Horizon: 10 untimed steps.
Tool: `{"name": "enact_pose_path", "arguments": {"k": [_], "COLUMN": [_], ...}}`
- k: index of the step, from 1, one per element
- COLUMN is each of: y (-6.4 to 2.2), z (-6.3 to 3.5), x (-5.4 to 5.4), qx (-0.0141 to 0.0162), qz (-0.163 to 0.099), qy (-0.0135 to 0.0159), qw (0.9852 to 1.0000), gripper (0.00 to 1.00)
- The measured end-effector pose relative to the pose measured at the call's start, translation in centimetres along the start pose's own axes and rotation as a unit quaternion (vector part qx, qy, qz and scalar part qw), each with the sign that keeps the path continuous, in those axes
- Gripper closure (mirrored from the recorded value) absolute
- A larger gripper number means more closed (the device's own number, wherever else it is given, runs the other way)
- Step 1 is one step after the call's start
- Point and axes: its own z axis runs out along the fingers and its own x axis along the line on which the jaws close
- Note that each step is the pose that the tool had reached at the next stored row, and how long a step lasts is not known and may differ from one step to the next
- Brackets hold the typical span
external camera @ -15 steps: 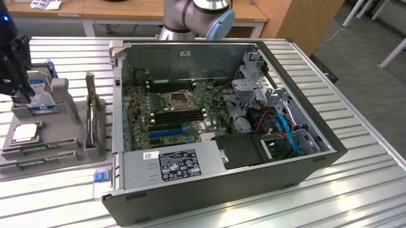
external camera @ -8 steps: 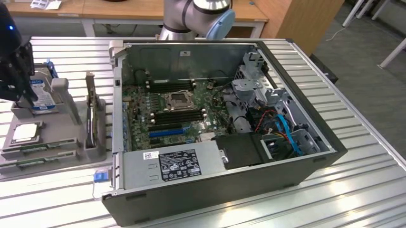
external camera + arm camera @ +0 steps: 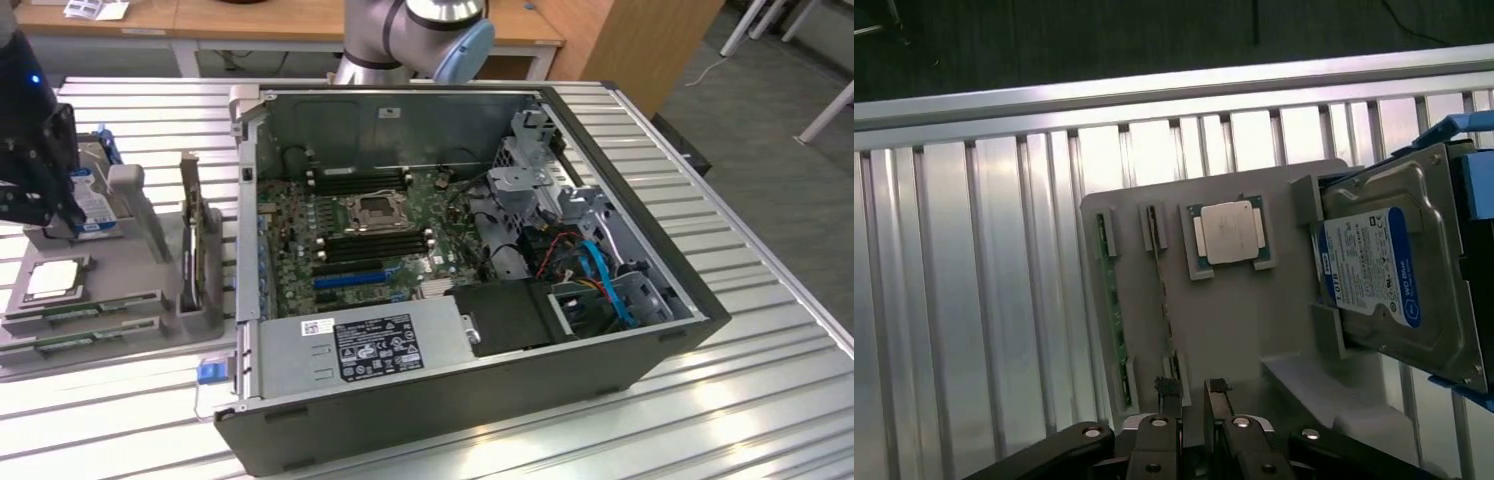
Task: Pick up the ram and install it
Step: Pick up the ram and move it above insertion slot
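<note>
Over tray edge | end effector spread, empty | ram edge-up just beside

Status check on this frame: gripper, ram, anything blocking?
Gripper open, empty, hovering over the gray holder. Ram on edge in its slot, not lifted. Nothing across it; hard drive off to the side.

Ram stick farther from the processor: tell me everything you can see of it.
The ram stick is a long, thin green circuit board standing on edge in the grey tray, each end held in a small grey slot. Nothing grips it; only the slots touch it.
</note>
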Motion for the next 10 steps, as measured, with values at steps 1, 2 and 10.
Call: {"name": "enact_pose_path", "arguments": {"k": [1,2,10], "y": [-0.01,-0.02,-0.16], "z": [0.18,0.35,1.58], "x": [0.0,0.0,0.7], "qx": [-0.0002,-0.0005,-0.0033], "qz": [-0.005,-0.012,-0.021], "qy": [0.0002,0.0005,0.0018], "qw": [1.0,0.9999,0.9998], "gripper": [0.76,0.76,0.76]}}
